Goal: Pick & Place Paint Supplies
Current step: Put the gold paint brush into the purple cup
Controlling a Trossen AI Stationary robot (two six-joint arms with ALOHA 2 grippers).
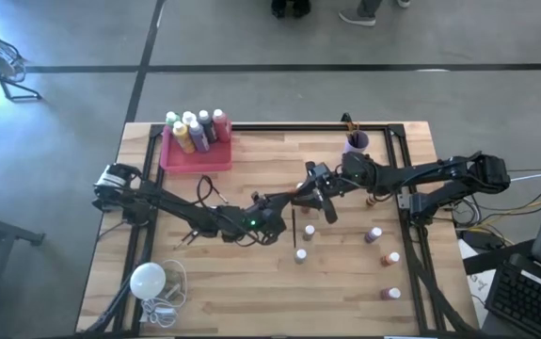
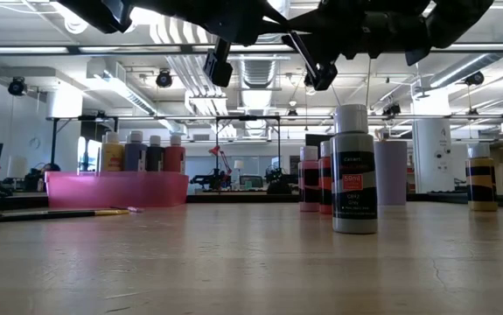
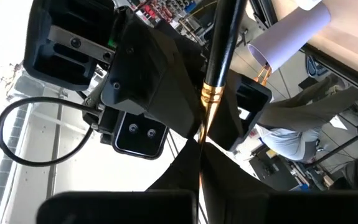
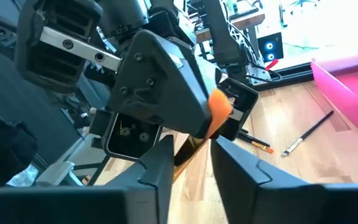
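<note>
Above the table's middle my two grippers meet nose to nose. My left gripper (image 3: 200, 146) (image 1: 298, 198) is shut on a dark-handled paintbrush (image 3: 222, 50) with a gold ferrule (image 3: 210, 93) and orange bristles (image 4: 219, 109). The handle runs sideways across it and my right gripper (image 4: 191, 146) (image 1: 320, 186), toward the near edge. That gripper is open only a little, with one finger on each side of the handle (image 4: 185, 154). A strip of table shows between the handle and one finger. Several small white-capped bottles (image 1: 308, 231) (image 1: 373, 234) (image 1: 390, 258) stand upright on the wood below. My left gripper pinches the brush's bristle end (image 3: 202, 127), just past the gold ferrule, between its two shut fingers. The fingers lie across the brush, which sticks out to the side, lifted clear of the table. Whether my right gripper's fingers touch the handle I cannot tell.
A pink tray (image 1: 171, 155) at the far left holds larger bottles (image 1: 195, 130). A purple cup (image 1: 356, 142) with brushes stands at the far edge. Loose brushes (image 4: 309, 134) lie on the wood near the tray. A white bulb with its cord (image 1: 148, 280) sits at the near left corner.
</note>
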